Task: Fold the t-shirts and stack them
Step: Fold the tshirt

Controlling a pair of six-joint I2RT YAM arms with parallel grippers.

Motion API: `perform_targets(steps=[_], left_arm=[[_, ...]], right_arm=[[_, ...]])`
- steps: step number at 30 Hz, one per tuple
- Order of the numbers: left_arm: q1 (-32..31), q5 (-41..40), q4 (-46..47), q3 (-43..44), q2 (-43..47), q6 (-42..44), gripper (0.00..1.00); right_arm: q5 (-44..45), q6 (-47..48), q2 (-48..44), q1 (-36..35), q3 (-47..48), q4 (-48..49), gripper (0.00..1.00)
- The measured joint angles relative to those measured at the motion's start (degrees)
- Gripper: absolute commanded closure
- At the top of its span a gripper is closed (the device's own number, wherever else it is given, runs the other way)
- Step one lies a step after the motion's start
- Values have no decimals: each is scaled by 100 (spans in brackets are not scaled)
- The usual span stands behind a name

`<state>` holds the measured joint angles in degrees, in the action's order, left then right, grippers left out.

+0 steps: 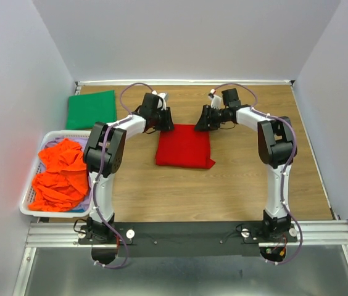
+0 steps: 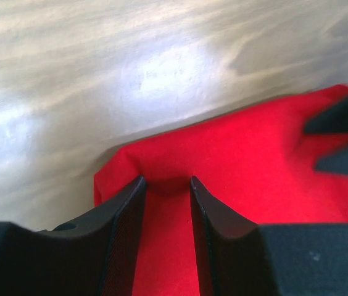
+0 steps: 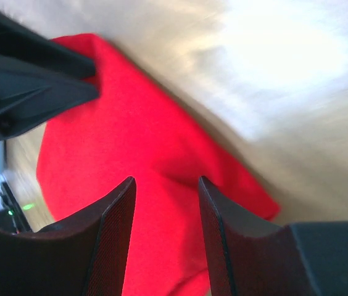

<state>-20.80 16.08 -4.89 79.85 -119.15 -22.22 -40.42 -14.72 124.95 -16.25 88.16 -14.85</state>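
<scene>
Left gripper (image 2: 166, 182) is sitting on the far-left corner of the red t-shirt (image 1: 184, 148), which is lying folded into a rough square on the wooden table (image 1: 236, 191), mid-table, between the two arms. Left jaws are standing part open: red cloth is lying unpinched between the two black fingers (image 2: 131, 213), with the shirt's edge just ahead of the tips and bare wood beyond it. Right gripper (image 3: 165, 182) is sitting on the far-right corner of the same shirt, facing the left one across the far edge. Right jaws are standing a little apart with red cloth filling the gap and a faint crease running out from between them; I cannot tell whether they are gripping or only resting on it. Each wrist view is catching the other gripper's dark fingers at its margin, well ahead of its own jaws and over the same red cloth. Outboard of the left jaws, well apart, a dark green t-shirt (image 1: 91, 109) is lying flat at the far-left corner of the table. Nearer the arm bases on that same side, orange t-shirts (image 1: 60, 176) are lying crumpled inside the white slatted basket (image 1: 28, 185).
</scene>
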Motion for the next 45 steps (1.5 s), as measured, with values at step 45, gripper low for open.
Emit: perform_targets(steps=[45], left_arm=[[-35, -37, 557, -4262, 4843, -1224, 42]], right_arm=[[-127, -1834, -3560, -212, -3989, 1672, 16]])
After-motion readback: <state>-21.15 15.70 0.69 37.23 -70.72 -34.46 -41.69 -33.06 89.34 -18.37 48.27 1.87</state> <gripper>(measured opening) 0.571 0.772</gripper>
